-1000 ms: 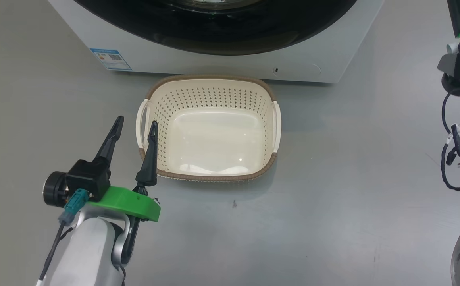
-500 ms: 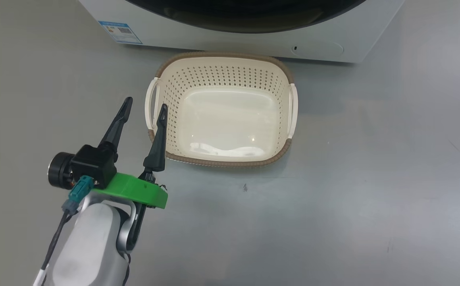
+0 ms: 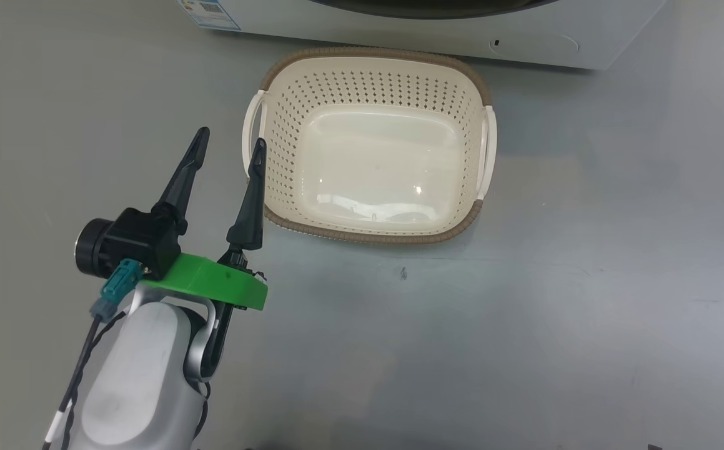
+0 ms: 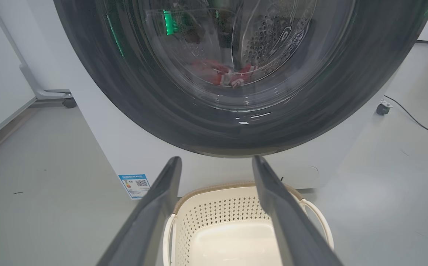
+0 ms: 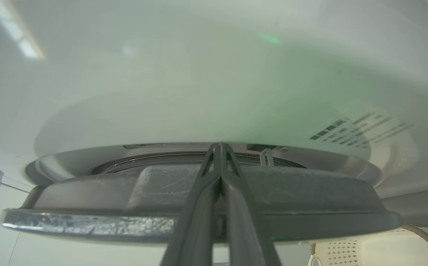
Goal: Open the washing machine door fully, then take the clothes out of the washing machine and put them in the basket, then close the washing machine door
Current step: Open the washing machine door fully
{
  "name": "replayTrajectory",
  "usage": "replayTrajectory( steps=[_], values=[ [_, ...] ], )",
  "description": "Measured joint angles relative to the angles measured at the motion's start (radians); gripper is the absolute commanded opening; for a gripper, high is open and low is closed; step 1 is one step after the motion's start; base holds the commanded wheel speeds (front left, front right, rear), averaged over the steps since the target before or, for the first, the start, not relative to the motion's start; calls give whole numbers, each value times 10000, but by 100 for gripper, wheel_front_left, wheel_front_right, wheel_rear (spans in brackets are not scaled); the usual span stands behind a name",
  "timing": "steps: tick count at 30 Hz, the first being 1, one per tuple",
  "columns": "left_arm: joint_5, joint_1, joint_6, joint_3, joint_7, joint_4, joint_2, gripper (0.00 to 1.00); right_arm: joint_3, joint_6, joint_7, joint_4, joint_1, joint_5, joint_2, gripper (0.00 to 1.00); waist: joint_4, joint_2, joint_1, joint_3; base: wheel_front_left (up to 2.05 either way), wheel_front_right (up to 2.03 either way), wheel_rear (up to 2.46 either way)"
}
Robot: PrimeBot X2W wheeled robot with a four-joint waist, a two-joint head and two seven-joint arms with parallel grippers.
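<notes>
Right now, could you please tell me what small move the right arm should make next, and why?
Probably draw the right gripper outward to swing the washing machine door open. Its shut fingers seem to reach past the door's edge, the clothes lie behind that door, and the basket is empty.

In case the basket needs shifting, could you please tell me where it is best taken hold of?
Probably the left white handle of the basket, from above: it is a thin loop standing off the wall, slim enough for the open left tool beside it.
</notes>
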State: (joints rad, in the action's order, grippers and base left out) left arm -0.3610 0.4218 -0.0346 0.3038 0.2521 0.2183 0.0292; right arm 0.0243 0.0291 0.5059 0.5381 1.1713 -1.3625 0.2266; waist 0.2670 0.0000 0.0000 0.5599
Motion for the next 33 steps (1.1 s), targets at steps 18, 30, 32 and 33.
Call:
replayTrajectory(
  steps=[18, 30, 32, 33],
  values=[
    [-257, 161, 77, 192, 0, 17, -15, 100, 86, -12, 1166, 763, 403, -688, 192, 0, 106, 0, 0, 121, 0, 0, 0],
    [-322, 198, 119, 221, 0, 29, -17, 100, 117, -19, 2380, 1018, 397, -1243, 374, 0, 23, 0, 0, 22, 0, 0, 0],
    [-322, 198, 121, 224, 0, 38, -17, 100, 54, -86, 2573, 1028, 384, -1252, 407, 0, -1, 0, 0, 0, 0, 0, 0],
    [-322, 198, 121, 224, 0, 46, -17, 100, 52, -90, 2662, 1030, 371, -1283, 407, 0, -13, 0, 0, -11, 0, 0, 0]
  ],
)
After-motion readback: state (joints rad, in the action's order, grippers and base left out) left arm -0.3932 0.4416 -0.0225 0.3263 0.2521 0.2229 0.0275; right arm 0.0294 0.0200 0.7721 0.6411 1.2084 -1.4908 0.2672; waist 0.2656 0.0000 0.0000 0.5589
